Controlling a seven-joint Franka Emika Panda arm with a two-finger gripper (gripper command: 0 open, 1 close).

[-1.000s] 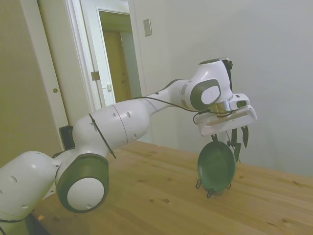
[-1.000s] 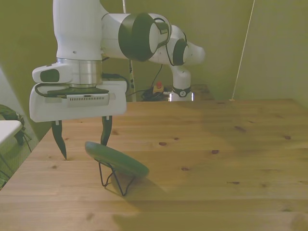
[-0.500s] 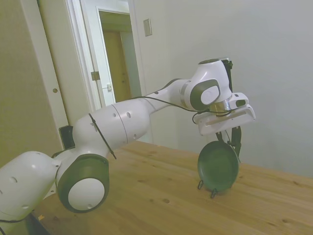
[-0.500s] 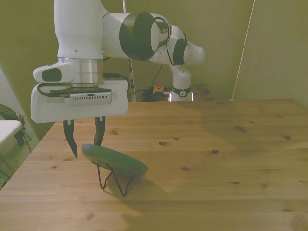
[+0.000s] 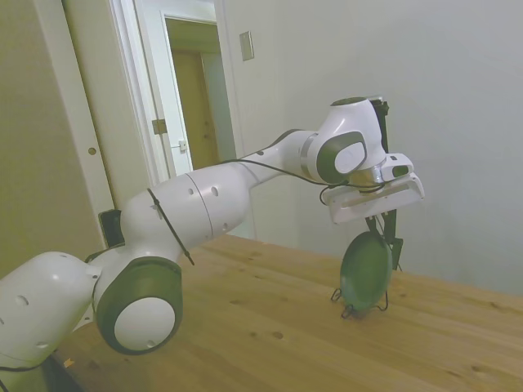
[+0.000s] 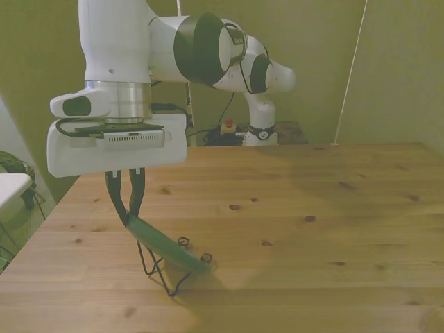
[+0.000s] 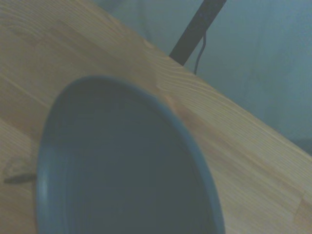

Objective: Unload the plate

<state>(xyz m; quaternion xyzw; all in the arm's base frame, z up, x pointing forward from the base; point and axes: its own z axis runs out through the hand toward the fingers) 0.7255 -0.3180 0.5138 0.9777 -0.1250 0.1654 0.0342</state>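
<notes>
Gripper (image 6: pixel 127 214): fingers pinched on the plate's upper rim.
Plate (image 5: pixel 366 270): dark teal-green, steeply tilted, over the wire stand (image 6: pixel 166 269).
Stand: on the wooden table (image 6: pixel 312 208).

Tool (image 6: pixel 125 208) down, fingers nearly together

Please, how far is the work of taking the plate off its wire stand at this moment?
Done: the gripper has reached the plate and is shut on its upper rim. In hand: the plate stands tilted, its lower edge seemingly still within the wire stand, so it seems not yet lifted free. Left: raising the plate clear of the stand and setting it on the wooden table, then letting go.
</notes>
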